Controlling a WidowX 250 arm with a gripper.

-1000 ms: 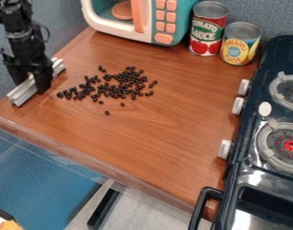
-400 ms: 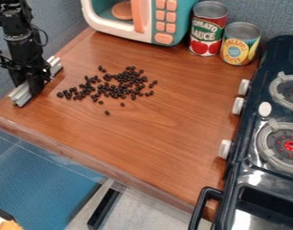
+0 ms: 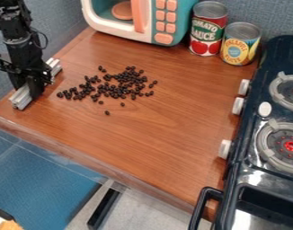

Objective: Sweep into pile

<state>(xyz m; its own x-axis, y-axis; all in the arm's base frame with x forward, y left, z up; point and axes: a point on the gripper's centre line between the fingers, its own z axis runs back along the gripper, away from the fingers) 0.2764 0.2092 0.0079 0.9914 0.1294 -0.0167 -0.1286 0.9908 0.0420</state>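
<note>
The black tool (image 3: 27, 89) hangs at a silvery bar (image 3: 20, 99) beside dark beans (image 3: 117, 90) scattered on the wooden counter (image 3: 155, 134).

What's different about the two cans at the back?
The red-labelled can stands beside the toy microwave, while the yellow-labelled can stands nearer the stove. The red-labelled can looks taller, and the yellow-labelled can looks shorter. The red one's label shows red tomatoes, but the yellow one's has a round blue patch. Both stand upright with silvery tops.
</note>
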